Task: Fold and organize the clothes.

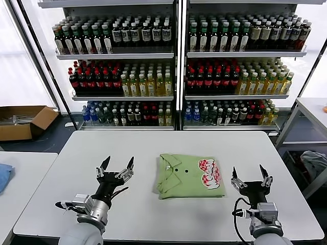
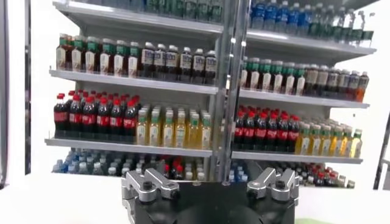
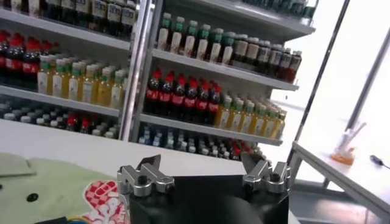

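One light green polo shirt (image 1: 189, 176) lies folded into a compact rectangle on the white table (image 1: 153, 148), slightly right of the table's centre, its collar and two small dark buttons toward the robot's left and its red-and-white chest print toward the right. Two grippers flank it, both raised off the tabletop and pointing away from the robot. The left gripper (image 1: 117, 165) hovers just left of the shirt with its two dark fingers spread apart and nothing between them; the right gripper (image 1: 250, 173) hovers just right of the shirt, its two fingers likewise parted and holding nothing. In the right wrist view the edge of the shirt (image 3: 42, 189) with its print shows beside that gripper's base. Behind the table stand two shelving units (image 1: 176, 66) side by side, each with three visible rows of bottled drinks with dark, red, yellow and green contents. One open cardboard box (image 1: 23, 121) sits on the floor to the far left, and a second white table (image 1: 20, 178) at the left carries one blue cloth (image 1: 4, 175) at its edge.
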Controlling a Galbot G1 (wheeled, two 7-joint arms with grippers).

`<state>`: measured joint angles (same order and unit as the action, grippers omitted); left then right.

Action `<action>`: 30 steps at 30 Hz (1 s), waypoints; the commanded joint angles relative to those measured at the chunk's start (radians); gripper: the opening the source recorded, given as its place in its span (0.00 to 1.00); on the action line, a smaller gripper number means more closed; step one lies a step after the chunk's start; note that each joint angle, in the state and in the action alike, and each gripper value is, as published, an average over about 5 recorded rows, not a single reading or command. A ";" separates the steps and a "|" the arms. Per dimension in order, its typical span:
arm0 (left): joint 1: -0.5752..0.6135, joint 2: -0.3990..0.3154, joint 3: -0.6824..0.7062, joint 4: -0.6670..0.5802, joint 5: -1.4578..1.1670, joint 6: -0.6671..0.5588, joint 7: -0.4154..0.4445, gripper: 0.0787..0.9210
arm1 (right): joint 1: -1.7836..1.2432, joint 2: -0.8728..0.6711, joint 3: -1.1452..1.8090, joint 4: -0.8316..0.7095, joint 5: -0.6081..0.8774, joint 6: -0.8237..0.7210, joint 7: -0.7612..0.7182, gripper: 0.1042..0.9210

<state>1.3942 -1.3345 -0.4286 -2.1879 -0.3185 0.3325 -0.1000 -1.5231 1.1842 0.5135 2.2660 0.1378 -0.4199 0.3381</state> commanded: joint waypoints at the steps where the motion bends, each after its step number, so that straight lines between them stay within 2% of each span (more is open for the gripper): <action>1: 0.022 0.002 0.001 0.003 0.076 -0.025 0.022 0.88 | -0.127 0.035 0.042 0.054 -0.100 0.061 0.011 0.88; 6: 0.012 0.009 -0.023 0.015 0.054 -0.022 0.017 0.88 | -0.125 0.013 0.043 0.047 -0.098 0.057 0.009 0.88; 12: 0.004 0.021 -0.052 0.042 0.085 -0.008 0.053 0.88 | -0.116 0.000 0.049 0.050 -0.077 0.042 0.005 0.88; 30: 0.002 0.002 -0.046 0.024 0.068 0.008 0.055 0.88 | -0.111 0.016 0.046 0.051 -0.060 0.030 0.001 0.88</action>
<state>1.3990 -1.3330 -0.4728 -2.1691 -0.2555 0.3395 -0.0531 -1.6169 1.1959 0.5553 2.3145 0.0819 -0.3948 0.3382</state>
